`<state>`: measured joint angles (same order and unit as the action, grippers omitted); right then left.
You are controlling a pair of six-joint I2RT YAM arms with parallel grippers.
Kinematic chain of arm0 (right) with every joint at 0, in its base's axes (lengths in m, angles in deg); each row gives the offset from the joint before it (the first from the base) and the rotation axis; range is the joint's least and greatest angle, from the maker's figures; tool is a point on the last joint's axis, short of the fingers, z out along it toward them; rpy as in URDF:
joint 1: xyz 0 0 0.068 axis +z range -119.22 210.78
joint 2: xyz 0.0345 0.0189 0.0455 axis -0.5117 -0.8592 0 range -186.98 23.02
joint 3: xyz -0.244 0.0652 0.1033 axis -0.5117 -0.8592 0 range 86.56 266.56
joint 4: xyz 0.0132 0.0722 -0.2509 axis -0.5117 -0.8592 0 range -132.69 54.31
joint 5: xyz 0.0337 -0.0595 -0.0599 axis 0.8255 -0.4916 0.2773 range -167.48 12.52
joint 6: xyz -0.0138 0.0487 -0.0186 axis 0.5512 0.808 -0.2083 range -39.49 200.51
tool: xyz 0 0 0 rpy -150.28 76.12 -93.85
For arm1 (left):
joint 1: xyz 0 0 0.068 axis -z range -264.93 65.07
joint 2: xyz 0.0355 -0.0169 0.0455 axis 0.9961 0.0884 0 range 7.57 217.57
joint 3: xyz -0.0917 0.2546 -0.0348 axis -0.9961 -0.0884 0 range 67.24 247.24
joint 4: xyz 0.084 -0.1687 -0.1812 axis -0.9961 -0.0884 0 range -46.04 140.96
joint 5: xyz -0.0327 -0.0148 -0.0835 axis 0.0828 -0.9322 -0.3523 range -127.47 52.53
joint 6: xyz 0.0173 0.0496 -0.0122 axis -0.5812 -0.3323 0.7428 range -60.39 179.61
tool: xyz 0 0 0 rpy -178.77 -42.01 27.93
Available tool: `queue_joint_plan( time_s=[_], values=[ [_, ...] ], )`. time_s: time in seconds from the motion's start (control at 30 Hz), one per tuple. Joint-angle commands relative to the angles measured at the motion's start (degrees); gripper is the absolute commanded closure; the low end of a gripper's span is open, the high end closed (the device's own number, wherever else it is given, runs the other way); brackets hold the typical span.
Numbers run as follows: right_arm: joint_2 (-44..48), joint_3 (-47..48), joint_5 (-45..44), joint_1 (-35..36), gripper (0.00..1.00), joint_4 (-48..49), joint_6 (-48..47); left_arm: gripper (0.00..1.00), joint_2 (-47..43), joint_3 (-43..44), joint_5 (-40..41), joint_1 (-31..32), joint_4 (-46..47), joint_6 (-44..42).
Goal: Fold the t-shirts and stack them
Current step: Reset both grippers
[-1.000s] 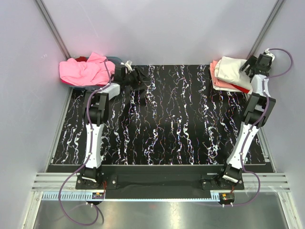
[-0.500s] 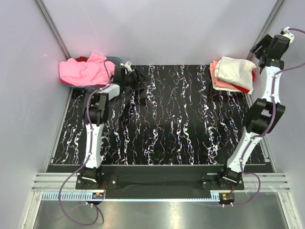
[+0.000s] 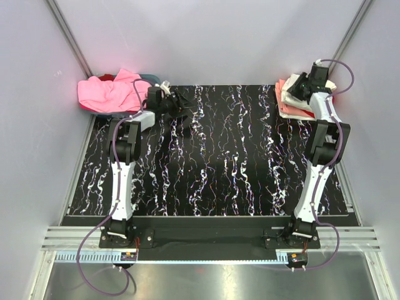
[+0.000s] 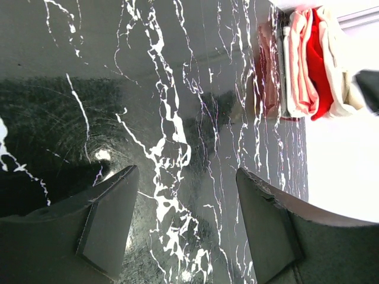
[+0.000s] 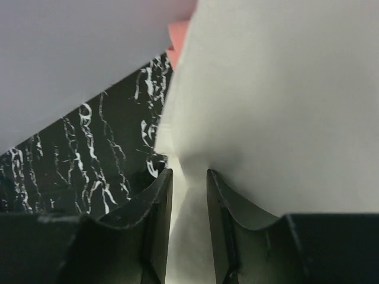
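Folded t-shirts lie in a stack (image 3: 294, 111) at the back right corner, a cream-white t-shirt (image 3: 289, 94) on top of pink and red ones. My right gripper (image 3: 300, 86) is down on that top shirt. In the right wrist view its fingers stand close together (image 5: 189, 180), over the cream-white t-shirt (image 5: 284, 89). A crumpled pink t-shirt (image 3: 109, 94) lies heaped at the back left. My left gripper (image 3: 181, 105) hovers just right of it, jaws wide open (image 4: 183, 177) over bare table. The left wrist view also shows the stack (image 4: 308, 59) far off.
A blue-grey basket (image 3: 153, 78) sits under the pink heap, with a bit of red cloth (image 3: 106, 77) behind it. The black marbled table (image 3: 225, 162) spreads between the arms. Pale walls close in the back and both sides, tight by the stack.
My right arm swung from up near the back right wall down onto the stack, and its jaws partly closed. The left arm barely moved.
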<state>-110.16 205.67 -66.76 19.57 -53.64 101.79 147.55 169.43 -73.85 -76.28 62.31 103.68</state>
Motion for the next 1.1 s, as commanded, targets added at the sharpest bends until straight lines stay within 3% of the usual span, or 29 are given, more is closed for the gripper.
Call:
queue_joint_plan(
  time_s=[0.0, 0.37, 0.53, 0.63, 0.8, 0.9, 1.07],
  values=[
    [1.1, -2.9, 0.5, -0.9, 0.64, 2.0, -0.4, 0.28, -4.0, -0.7, -1.7, -0.6, 4.0, 0.6],
    [4.9, -2.4, 2.6, -0.9, 0.64, 0.0, -0.6, 0.28, -4.5, -1.5, -2.0, -0.6, 4.6, 0.8],
    [15.1, -0.4, 3.2, -0.9, 0.33, -5.7, 0.9, 0.29, -12.0, -4.5, 0.2, 0.4, -1.4, -4.4],
    [25.8, -7.5, 4.1, -0.6, 0.24, -3.9, 3.7, 0.28, -18.7, -8.9, 3.2, 2.0, -5.7, -8.2],
    [43.9, -31.5, 6.6, 5.4, 0.22, 7.3, 7.3, 0.28, -34.7, -21.3, 7.1, 3.0, -10.2, -7.7],
    [55.8, -45.5, 6.1, 15.3, 0.20, 14.0, 7.5, 0.28, -44.7, -26.9, 11.5, 3.0, -19.3, -9.4],
    [61.1, -63.6, 3.4, 30.7, 0.20, 17.4, 13.2, 0.28, -57.9, -30.9, 19.8, 3.1, -34.1, -15.7]
  ],
)
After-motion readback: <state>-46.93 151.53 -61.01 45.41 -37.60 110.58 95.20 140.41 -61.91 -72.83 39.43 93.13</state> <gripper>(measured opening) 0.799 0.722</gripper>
